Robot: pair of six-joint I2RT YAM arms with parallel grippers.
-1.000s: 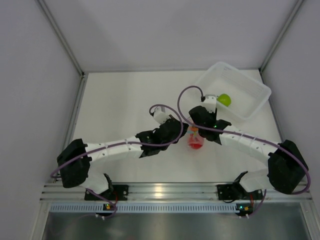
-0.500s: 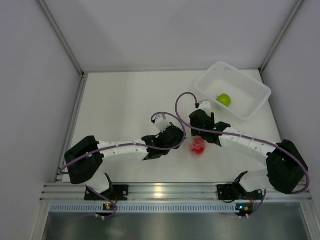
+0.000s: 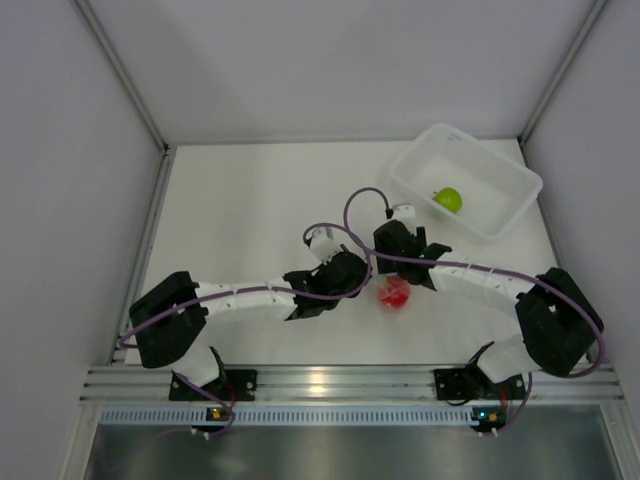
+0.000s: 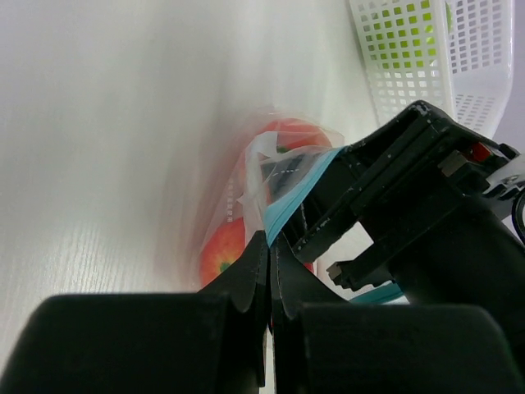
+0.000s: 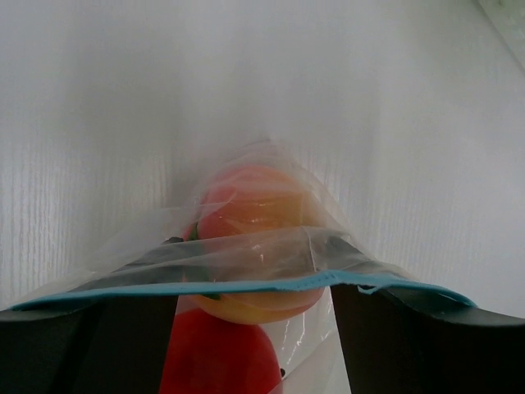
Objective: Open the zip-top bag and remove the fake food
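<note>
The zip-top bag [image 3: 395,293] lies mid-table between both grippers, the red fruit showing through it. In the right wrist view the bag's teal zip strip [image 5: 246,287] stretches across my right gripper [image 5: 254,305], whose fingers stand wide apart. Behind the strip sit the orange-peach fruit [image 5: 254,213] and the red fruit [image 5: 217,357]. My left gripper [image 4: 269,246] is shut on the bag's edge beside the strip [image 4: 291,197]. From above, the left gripper [image 3: 366,283] and the right gripper [image 3: 396,270] meet at the bag. The lime green fruit [image 3: 448,199] lies in the bin.
The translucent white bin [image 3: 482,165] stands at the back right, and its mesh wall [image 4: 410,57] shows in the left wrist view. White walls enclose the table on three sides. Both arms cross the near middle of the table.
The bag has come down from between the raised grippers to the table. The left gripper has moved lower. The right gripper has moved lower, away from the bin.
</note>
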